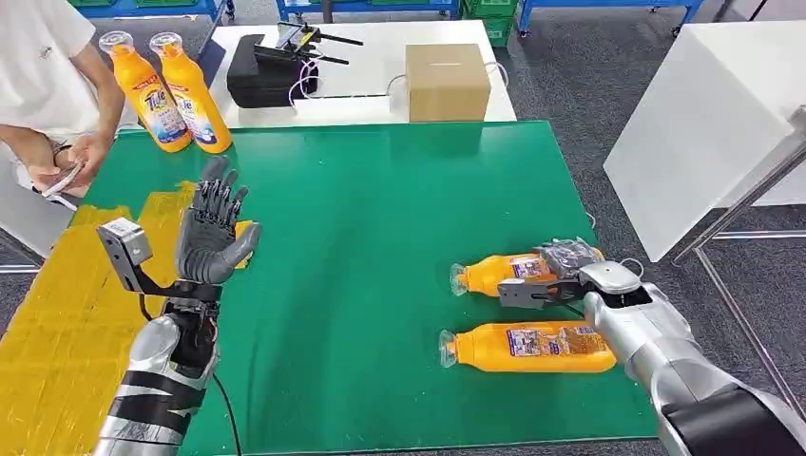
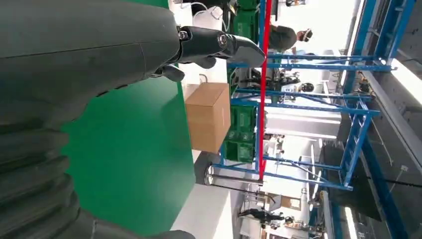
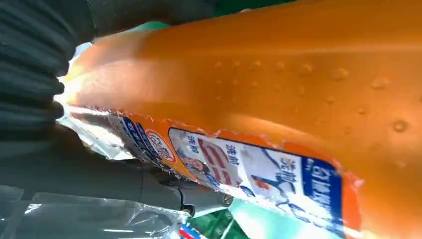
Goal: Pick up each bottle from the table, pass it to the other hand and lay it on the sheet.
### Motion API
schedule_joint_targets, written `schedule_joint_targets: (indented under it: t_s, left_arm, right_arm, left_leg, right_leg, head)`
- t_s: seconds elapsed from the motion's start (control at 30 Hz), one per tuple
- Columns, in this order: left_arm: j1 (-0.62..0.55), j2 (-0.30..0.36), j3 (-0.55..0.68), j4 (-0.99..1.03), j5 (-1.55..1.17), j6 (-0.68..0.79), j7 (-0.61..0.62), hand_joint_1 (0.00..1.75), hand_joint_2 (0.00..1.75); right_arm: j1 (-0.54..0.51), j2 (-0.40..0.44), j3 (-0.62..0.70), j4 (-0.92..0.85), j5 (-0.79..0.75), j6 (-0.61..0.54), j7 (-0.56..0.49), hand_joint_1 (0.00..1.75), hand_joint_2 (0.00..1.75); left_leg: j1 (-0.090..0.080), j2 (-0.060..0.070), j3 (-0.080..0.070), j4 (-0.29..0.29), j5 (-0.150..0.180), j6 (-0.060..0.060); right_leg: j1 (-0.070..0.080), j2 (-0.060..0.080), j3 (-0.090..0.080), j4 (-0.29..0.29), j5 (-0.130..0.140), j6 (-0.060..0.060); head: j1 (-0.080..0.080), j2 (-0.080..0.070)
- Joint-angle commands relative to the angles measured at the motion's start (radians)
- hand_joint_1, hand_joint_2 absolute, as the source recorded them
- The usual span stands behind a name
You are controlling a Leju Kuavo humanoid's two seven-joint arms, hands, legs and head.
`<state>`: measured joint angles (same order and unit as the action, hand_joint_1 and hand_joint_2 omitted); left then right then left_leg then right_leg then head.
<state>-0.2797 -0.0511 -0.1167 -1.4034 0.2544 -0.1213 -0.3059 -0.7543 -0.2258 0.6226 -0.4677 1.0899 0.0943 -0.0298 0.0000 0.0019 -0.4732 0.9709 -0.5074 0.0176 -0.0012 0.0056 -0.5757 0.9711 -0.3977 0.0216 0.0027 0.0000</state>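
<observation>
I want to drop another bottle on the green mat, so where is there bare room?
The widest bare stretch of the green mat lies mid-table, between the raised left hand and the two lying bottles. The far right corner behind them, below the cardboard box, is bare too. It is crowded around the right hand and by the standing bottles.

**Count on and around the green bench**

Four orange bottles in all, placed here against the cardboard box (image 1: 448, 81). Two standing upright (image 1: 143, 87) (image 1: 196, 91), side by side, well to the left of the box at the far corner of the green bench (image 1: 380, 218). Two lying flat (image 1: 499, 272) (image 1: 532, 347), nearer than the box and to its right, caps pointing left. One cardboard box. One black case (image 1: 269, 68) just left of the box. One yellow sheet (image 1: 67, 323), near and far left of the box. Two robot hands: left (image 1: 211, 228), right (image 1: 568, 261). One person (image 1: 38, 85) far left of the box.
</observation>
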Motion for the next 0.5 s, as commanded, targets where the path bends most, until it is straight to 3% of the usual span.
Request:
schedule_joint_targets:
  t_s: [0.03,0.3,0.5]
  left_arm:
    - [-0.011,0.001,-0.006,0.013,-0.006,0.006,0.007,0.00,1.75]
    - [-0.007,0.000,-0.005,0.009,-0.007,0.007,0.008,0.00,1.75]
    - [0.007,0.004,-0.021,-0.012,-0.017,0.007,0.015,0.00,1.75]
  right_arm:
    - [0.038,0.056,-0.046,-0.023,0.010,-0.186,0.066,1.75,1.75]
    - [0.066,0.063,-0.099,-0.067,0.019,-0.234,0.053,1.75,1.75]
    - [0.174,0.111,-0.297,-0.293,-0.107,-0.444,-0.022,1.75,1.75]
  left_leg:
    - [0.002,0.001,0.001,-0.001,0.000,-0.002]
    - [0.002,0.000,-0.002,0.000,-0.001,-0.001]
    - [0.002,0.001,-0.003,0.000,-0.001,-0.001]
  right_leg:
    - [0.002,0.001,0.001,-0.002,0.001,0.000]
    - [0.001,0.000,-0.001,-0.001,0.000,0.000]
    - [0.001,0.001,-0.003,0.000,0.000,0.000]
  head:
    - [0.000,0.000]
    - [0.000,0.000]
    - [0.000,0.000]
